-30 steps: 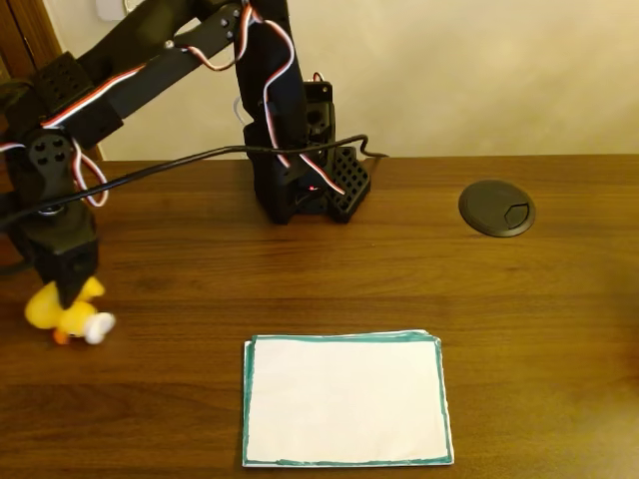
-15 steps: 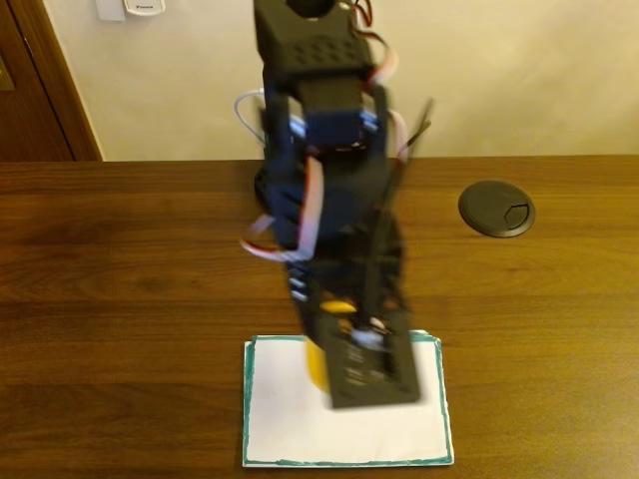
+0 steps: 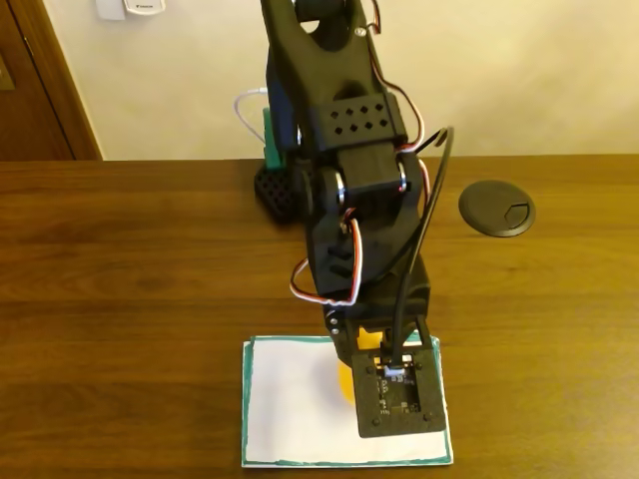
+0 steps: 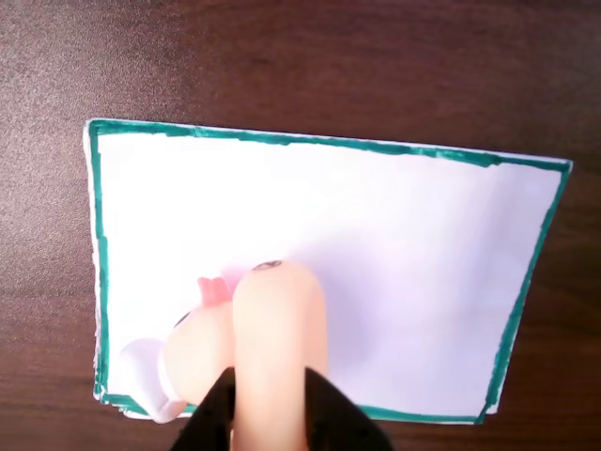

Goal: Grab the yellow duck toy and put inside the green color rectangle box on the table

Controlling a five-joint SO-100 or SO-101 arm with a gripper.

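Observation:
In the wrist view my gripper (image 4: 270, 395) is shut on the yellow duck toy (image 4: 277, 319), one black finger (image 4: 211, 425) on each side of its body. The duck looks pale in the glare, and its orange beak (image 4: 214, 289) points up and its white part (image 4: 141, 368) points left. It hangs over the lower left of the green-bordered white paper rectangle (image 4: 404, 254). In the fixed view the arm (image 3: 349, 180) reaches forward over the paper rectangle (image 3: 285, 399). A bit of the yellow duck (image 3: 346, 381) shows beside the wrist camera board (image 3: 401, 394). Whether the duck touches the paper I cannot tell.
The dark brown wooden table (image 3: 140, 259) surrounds the paper on all sides. A round black grommet (image 3: 496, 208) sits at the back right. The arm's base (image 3: 275, 185) stands at the back centre against a cream wall, with a wooden door frame (image 3: 50, 90) at the left.
The arm has swung from the table's far left, carrying the duck, to above the paper rectangle. Since half a second ago it has settled and reaches slightly further forward.

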